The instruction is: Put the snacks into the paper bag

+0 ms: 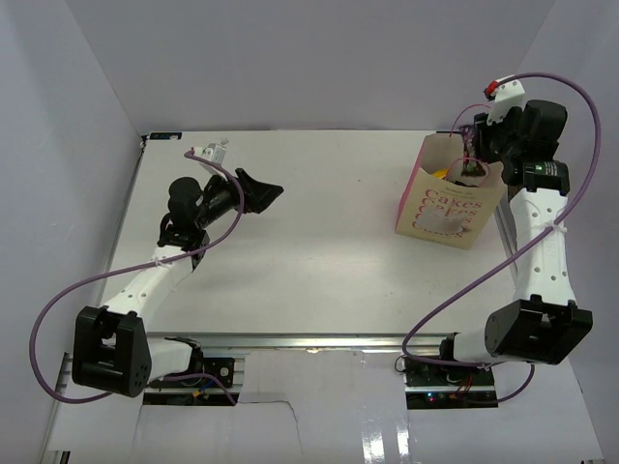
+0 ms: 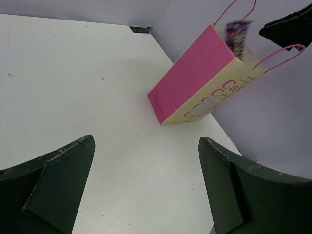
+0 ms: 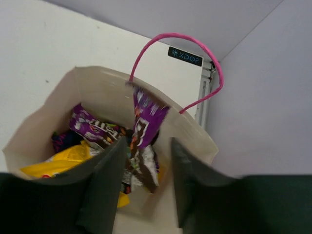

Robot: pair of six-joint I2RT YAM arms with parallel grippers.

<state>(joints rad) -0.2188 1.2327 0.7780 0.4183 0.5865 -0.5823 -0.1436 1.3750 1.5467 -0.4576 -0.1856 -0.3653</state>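
Observation:
The paper bag (image 1: 450, 208) stands upright at the right rear of the table; it also shows in the left wrist view (image 2: 195, 83). My right gripper (image 1: 471, 169) hangs over its mouth (image 3: 48, 117), jaws apart (image 3: 146, 146). A purple-brown candy packet (image 3: 146, 122) is blurred between the fingers, loose above the bag; it also shows in the left wrist view (image 2: 237, 33). Inside lie another purple packet (image 3: 92, 127), a yellow packet (image 3: 58, 163) and a dark-blue bag (image 3: 63, 140). My left gripper (image 1: 263, 191) is open and empty (image 2: 146, 141), far left of the bag.
The bag's pink handles (image 3: 175, 41) arch over its mouth beside my right fingers. The side wall (image 1: 580, 87) stands close behind the bag. A small dark label (image 1: 215, 151) sits at the table's back left edge.

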